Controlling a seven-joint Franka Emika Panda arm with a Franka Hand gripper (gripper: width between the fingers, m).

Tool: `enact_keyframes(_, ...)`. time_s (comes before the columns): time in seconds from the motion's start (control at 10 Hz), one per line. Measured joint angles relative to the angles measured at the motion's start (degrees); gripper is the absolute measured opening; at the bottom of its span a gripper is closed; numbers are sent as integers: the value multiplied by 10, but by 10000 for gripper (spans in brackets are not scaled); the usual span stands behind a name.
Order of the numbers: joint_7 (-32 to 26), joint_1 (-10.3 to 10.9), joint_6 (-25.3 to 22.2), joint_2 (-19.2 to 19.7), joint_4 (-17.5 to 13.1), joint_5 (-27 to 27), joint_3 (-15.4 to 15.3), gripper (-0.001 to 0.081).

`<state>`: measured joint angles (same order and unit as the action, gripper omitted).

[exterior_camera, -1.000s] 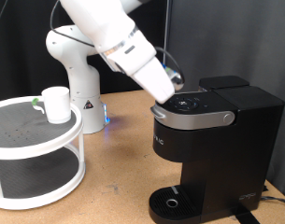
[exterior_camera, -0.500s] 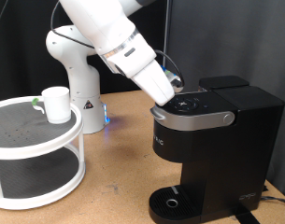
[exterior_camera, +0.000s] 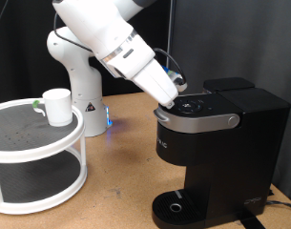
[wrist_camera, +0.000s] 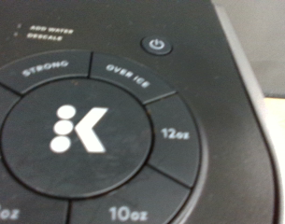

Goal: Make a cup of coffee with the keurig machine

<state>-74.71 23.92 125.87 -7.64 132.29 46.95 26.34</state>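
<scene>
Exterior view: stood off the arm from above the machine's top, looked down at a slant, saw the keurig machine [exterior_camera: 218,143] from its side, took in the whole scene. Wrist view: looked straight down, very close, onto the machine's button panel [wrist_camera: 95,131]. Shared: that panel.

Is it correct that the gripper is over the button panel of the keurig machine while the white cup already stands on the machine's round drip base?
Not quite. The gripper is at the button panel of the keurig machine, but the white cup is not on the drip base. The exterior view shows it on the top tier of the white round shelf at the exterior view's left, apart from the machine.
</scene>
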Motion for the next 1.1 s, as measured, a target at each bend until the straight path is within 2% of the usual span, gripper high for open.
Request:
enact_keyframes(0.6, -8, -2, -28, -23, -7, 20, 10, 0)
enact_keyframes(1.1, 3, -7, -89, -48, -26, -1, 21, 0)
